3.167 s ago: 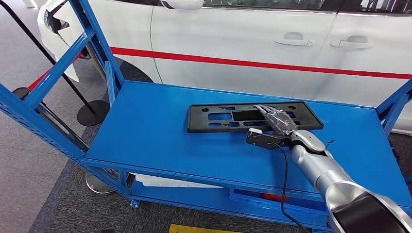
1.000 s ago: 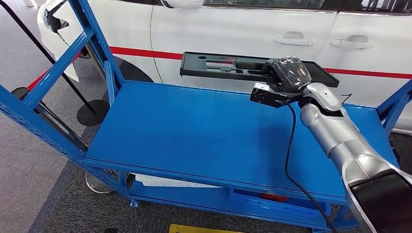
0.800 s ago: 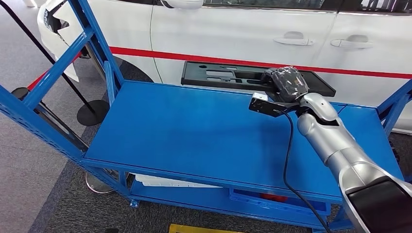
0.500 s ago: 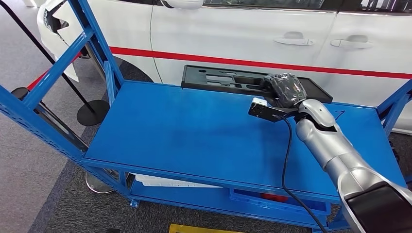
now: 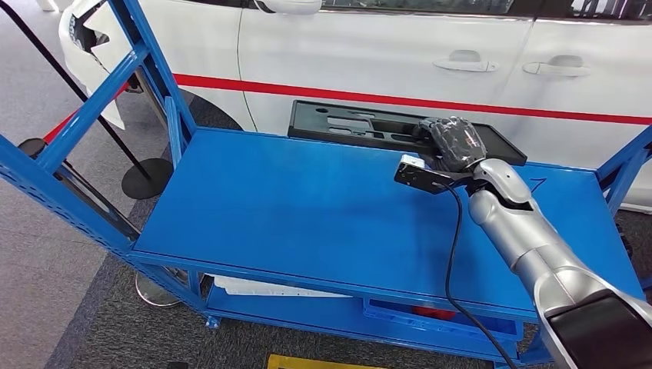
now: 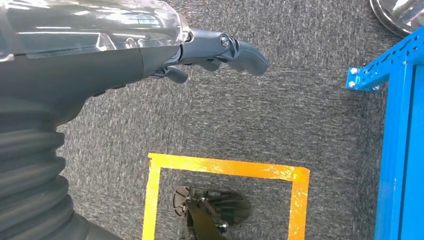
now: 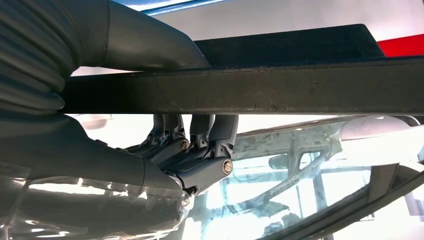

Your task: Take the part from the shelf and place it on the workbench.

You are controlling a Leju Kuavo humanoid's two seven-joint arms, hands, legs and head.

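Carpet [image 6: 240,120], grey and coarse, lies under the robot's left hand [image 6: 150,55], which hangs beside the blue shelf frame [image 6: 400,150]; its dark fingers [image 6: 240,50] lie together, gently curled, with nothing in them; a square of yellow tape [image 6: 225,167] is marked on the floor below it. Nearer the middle of the room stands the blue shelf [image 5: 323,207], its broad top deck bare on the near side, a lower deck beneath it carrying a pale flat thing [image 5: 269,288] that I cannot make out; the slanted blue uprights [image 5: 84,115] rise at the left end. Over the far right part of the deck the silver right arm [image 5: 530,246] reaches forward, a black cable [image 5: 450,254] trailing from the wrist camera [image 5: 419,173]; the right hand [image 5: 457,142] holds the part [image 5: 361,123], a long black plastic panel with slots cut in it, raised above the far edge of the deck and roughly level; the wrist view shows the thumb [image 7: 150,47] on one face of the panel's edge [image 7: 280,90] and the fingers [image 7: 210,135] hooked against the other, pinching it between them. Beyond the shelf stands a white car [image 5: 400,54] with a red stripe [image 5: 338,96] along its doors; off to the left a black stand base [image 5: 146,178] sits on the carpet.
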